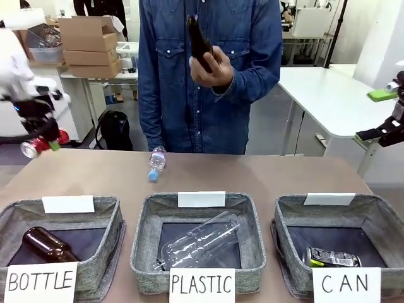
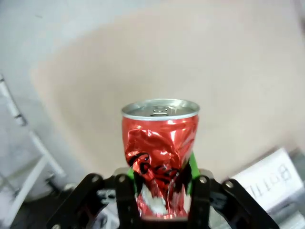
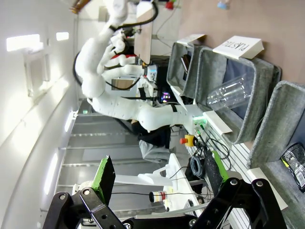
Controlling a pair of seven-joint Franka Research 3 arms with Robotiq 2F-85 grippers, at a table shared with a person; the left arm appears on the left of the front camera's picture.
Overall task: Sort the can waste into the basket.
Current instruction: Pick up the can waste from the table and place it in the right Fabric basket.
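Already the black metal can (image 1: 332, 257) lay in the grey woven "CAN" basket (image 1: 379, 211). The dented red metal can (image 2: 159, 143) was left to sort, clamped in the left end effector (image 2: 162, 176) well apart from it. The right end effector (image 1: 384, 115) gaped empty.

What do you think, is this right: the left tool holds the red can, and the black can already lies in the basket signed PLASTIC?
Not quite. The front view shows the black can lying in the basket signed CAN, not PLASTIC. The rest holds: the left tool is shut on the red can.
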